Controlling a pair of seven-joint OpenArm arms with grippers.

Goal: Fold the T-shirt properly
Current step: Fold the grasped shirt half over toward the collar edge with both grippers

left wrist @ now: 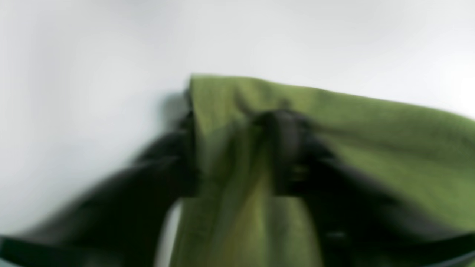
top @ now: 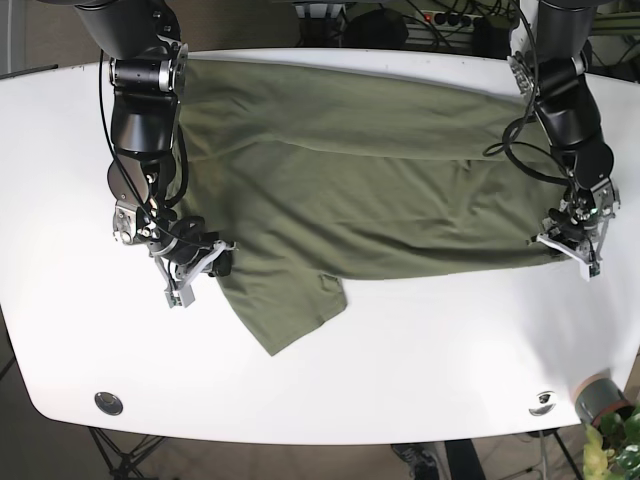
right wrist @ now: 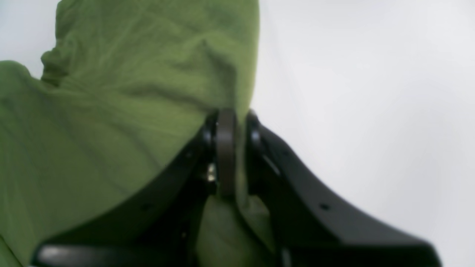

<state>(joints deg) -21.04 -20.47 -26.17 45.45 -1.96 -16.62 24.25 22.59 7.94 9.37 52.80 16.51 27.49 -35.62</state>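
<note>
Green shirt (top: 380, 170) spread across white bench (top: 420, 370). Right claw (right wrist: 237, 122) clenched on its edge near the sleeve; left claw (left wrist: 230, 126) closing on the hem corner, blurry wrist view.

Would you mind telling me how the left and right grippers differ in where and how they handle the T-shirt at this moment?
The left gripper is closing on the T-shirt at its straight edge on the base view's right; the right gripper grips it on that view's left, near the sleeve. Cloth at the right gripper bunches into wrinkles, while at the left gripper it looks smoother, though that wrist view is blurred. Only the right one is shut on fabric; both are low over the white table.
</note>
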